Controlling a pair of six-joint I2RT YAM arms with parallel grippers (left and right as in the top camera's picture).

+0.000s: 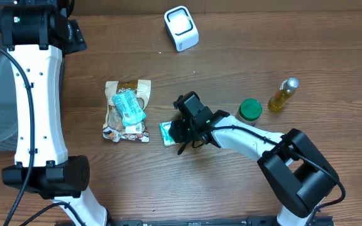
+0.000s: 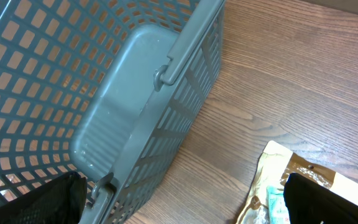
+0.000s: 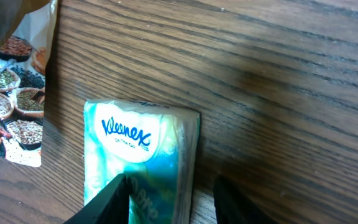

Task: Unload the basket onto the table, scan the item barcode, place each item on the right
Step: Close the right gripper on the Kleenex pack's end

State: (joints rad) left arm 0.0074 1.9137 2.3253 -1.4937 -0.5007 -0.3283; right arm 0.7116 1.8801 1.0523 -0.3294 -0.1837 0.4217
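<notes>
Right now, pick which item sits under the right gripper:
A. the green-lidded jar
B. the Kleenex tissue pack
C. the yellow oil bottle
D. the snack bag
B: the right wrist view shows the Kleenex tissue pack lying on the table directly below the right gripper.

Overhead looks straight down on the brown wooden desk (image 1: 187, 188). Left wrist slants at the grey plastic lattice basket (image 2: 135, 93) at its left edge. Right wrist hangs close above the teal tissue pack (image 3: 142, 155), shared with overhead.
</notes>
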